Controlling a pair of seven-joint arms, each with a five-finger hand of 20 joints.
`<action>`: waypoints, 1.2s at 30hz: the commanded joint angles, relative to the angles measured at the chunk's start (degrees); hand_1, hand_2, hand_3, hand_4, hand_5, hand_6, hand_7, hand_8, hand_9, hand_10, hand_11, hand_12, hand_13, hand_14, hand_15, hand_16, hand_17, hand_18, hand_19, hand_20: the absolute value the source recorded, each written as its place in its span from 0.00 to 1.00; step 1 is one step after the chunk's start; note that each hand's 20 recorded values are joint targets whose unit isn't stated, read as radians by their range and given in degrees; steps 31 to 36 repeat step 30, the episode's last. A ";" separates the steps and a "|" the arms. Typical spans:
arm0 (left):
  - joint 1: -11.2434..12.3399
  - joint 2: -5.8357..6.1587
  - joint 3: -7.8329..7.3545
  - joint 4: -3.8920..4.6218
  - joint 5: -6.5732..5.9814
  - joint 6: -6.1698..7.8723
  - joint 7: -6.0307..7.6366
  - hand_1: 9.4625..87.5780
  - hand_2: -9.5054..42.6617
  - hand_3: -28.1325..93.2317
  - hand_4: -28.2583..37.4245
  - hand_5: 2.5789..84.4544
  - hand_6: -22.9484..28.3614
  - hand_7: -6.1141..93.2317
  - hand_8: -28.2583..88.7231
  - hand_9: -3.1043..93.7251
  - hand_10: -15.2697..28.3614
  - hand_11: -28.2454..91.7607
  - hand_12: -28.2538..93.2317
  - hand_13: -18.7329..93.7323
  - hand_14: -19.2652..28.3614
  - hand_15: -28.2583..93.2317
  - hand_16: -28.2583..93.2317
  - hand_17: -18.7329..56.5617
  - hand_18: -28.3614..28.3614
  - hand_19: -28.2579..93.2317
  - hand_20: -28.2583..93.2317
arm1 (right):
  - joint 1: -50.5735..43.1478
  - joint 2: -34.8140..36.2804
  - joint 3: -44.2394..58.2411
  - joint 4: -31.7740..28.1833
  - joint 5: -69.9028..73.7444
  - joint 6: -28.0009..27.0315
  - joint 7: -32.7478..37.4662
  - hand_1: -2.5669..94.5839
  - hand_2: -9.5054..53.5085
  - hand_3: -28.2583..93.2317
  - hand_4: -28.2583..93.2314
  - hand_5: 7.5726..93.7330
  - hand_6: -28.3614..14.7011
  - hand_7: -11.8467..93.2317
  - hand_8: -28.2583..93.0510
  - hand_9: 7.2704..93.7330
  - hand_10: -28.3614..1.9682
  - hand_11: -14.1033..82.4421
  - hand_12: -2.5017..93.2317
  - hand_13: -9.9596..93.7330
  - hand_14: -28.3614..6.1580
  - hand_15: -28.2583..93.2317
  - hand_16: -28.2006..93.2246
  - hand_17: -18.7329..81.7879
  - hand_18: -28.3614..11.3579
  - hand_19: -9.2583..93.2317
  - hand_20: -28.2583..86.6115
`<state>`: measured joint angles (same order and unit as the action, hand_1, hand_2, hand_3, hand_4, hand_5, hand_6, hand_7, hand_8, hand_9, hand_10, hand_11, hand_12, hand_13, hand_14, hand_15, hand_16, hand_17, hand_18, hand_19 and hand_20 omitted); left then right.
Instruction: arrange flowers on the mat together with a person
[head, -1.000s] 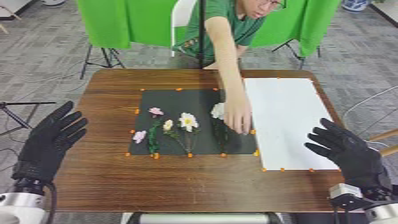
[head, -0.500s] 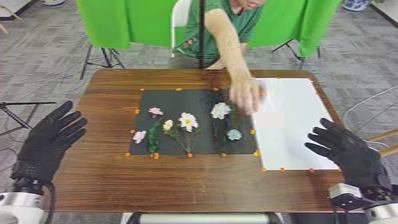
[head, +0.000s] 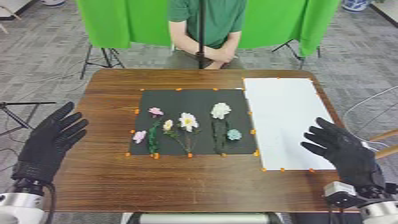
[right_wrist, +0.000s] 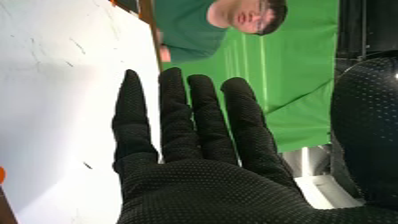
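Observation:
On the dark mat (head: 178, 102) lie several flowers: a pink bloom (head: 155, 111) with another pink one (head: 139, 136) lower down, a small cream flower (head: 168, 125), a white daisy-like flower (head: 188, 121), a tall white flower (head: 220, 110) and a pale blue-green one (head: 234, 134) at the right. My left hand (head: 49, 142) is open over the table's left edge, away from the mat. My right hand (head: 342, 150) is open at the right edge, beside the white sheet; in the right wrist view the right hand (right_wrist: 213, 187) has straight fingers holding nothing.
A white sheet (head: 289, 120) lies right of the mat, also seen as the white sheet (right_wrist: 53, 100) in the right wrist view. Orange clips mark both edges. The brown table (head: 195, 185) extends in front; a dark vertical pole (head: 202, 30) stands behind.
The person's hand has left the mat and withdrawn behind the table's far edge, uncovering the blue-green flower. My right hand has shifted slightly; my left has stayed still.

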<state>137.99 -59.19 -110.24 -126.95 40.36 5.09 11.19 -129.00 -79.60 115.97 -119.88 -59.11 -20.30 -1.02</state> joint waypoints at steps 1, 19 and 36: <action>1.79 -0.60 -0.35 -0.02 -0.40 -0.31 -0.38 0.23 0.07 0.80 0.04 0.36 0.52 0.21 0.17 0.33 0.61 0.38 0.38 0.38 0.71 0.42 0.25 0.15 0.88 0.58 0.30 | 0.00 0.25 -0.78 -0.35 -0.75 0.26 0.05 0.21 0.10 0.93 0.05 0.33 0.52 0.23 0.18 0.34 0.47 0.24 0.31 0.41 0.47 0.33 0.54 0.30 0.20 0.47 0.48; -0.27 0.29 0.00 0.69 -0.89 -0.52 -0.88 0.23 0.07 0.80 0.04 0.36 0.53 0.21 0.17 0.33 0.61 0.38 0.38 0.38 0.70 0.42 0.25 0.15 0.88 0.58 0.30 | 1.38 0.94 -3.31 -0.20 -0.59 2.46 -0.45 0.21 0.10 0.92 0.05 0.33 0.52 0.23 0.18 0.34 0.47 0.24 0.31 0.41 0.48 0.33 0.54 0.30 0.20 0.47 0.48; 0.24 0.47 0.27 0.54 -0.69 -0.81 -1.37 0.22 0.08 0.80 0.03 0.36 0.52 0.21 0.17 0.33 0.61 0.37 0.38 0.38 0.71 0.42 0.25 0.15 0.88 0.58 0.30 | 1.59 1.61 -3.93 -0.61 -0.72 2.77 0.42 0.21 0.10 0.93 0.05 0.33 0.52 0.23 0.18 0.34 0.47 0.24 0.31 0.41 0.48 0.33 0.54 0.30 0.20 0.47 0.48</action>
